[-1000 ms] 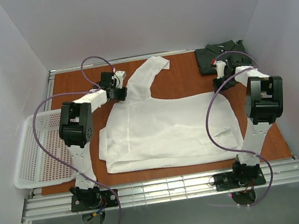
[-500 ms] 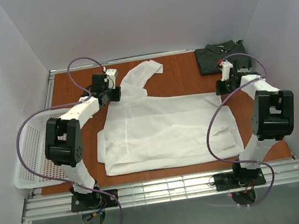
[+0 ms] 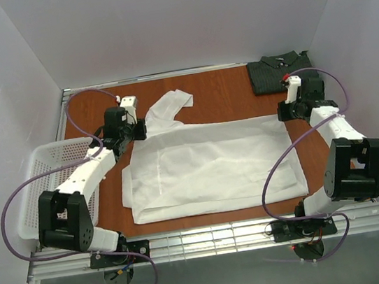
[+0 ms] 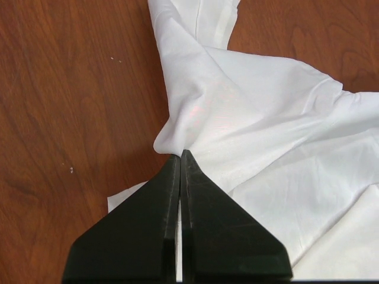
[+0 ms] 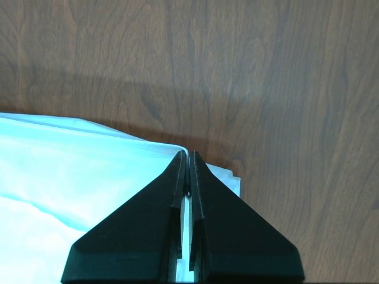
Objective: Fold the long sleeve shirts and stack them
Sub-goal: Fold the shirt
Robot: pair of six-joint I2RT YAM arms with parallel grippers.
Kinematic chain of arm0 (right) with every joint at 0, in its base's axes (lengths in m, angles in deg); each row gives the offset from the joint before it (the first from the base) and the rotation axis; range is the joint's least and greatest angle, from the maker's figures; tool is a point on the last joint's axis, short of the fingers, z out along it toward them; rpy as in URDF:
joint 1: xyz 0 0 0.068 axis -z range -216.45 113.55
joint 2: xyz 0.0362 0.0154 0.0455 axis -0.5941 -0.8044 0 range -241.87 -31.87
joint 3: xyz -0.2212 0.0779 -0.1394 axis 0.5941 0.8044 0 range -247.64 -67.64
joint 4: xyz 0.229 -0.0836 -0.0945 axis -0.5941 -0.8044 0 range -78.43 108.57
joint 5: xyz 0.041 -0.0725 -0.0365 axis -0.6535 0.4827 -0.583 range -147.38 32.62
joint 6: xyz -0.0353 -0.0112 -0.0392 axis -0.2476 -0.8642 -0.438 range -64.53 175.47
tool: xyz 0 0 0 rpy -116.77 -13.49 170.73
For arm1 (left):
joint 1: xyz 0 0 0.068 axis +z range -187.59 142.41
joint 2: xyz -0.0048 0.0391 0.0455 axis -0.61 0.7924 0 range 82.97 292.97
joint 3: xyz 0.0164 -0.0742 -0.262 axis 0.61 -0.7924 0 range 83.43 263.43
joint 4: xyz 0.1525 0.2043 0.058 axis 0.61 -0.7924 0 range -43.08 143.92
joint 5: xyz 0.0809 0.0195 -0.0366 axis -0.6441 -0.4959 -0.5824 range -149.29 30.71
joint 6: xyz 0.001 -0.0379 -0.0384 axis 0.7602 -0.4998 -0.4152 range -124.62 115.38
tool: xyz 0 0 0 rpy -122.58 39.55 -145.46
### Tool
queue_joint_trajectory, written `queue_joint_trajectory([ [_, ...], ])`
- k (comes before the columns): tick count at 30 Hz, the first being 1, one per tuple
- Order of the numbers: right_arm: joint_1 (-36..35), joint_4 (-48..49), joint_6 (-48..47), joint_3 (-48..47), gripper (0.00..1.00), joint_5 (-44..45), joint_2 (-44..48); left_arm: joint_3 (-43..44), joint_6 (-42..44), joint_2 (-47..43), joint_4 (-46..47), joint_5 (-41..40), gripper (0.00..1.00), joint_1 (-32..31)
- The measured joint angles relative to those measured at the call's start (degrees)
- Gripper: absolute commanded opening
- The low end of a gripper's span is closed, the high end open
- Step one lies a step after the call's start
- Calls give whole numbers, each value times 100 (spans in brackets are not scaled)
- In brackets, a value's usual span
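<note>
Top view, white shirt: spread flat across the middle of the table, with one sleeve trailing toward the middle of the far edge.
Top view, dark shirt: folded small in the far right corner, apart from the white one.
Top view, basket: white mesh, at the left edge, part of the left arm over it.
Top view, left gripper: at the far left corner of the white shirt's body, where the sleeve begins.
Top view, right gripper: at the far right corner of the white shirt, just short of the dark shirt.
Left wrist view, left gripper: fingers pressed together, pinching a gathered fold of the white shirt; creases fan out from the tips, with bare table to one side.
Right wrist view, right gripper: fingers closed to a thin slit on the corner edge of the white shirt, with cloth showing in the slit and brown table beyond.
</note>
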Motion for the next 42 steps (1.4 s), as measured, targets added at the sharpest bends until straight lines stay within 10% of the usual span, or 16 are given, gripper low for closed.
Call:
queue_joint_trajectory([
  [27,-68,280,859,1685,7,664,1141,-2011,-1735,-1432,-719,603,1,-4],
  [34,-59,378,1478,2286,27,776,1362,-2098,-2170,-1537,-1095,575,24,7],
  [39,-138,389,1899,2522,46,728,2162,-2103,-2444,-1996,-1283,619,74,7],
  [42,-393,452,2063,2527,56,723,2675,-2072,-2577,-2332,-1318,695,83,7],
])
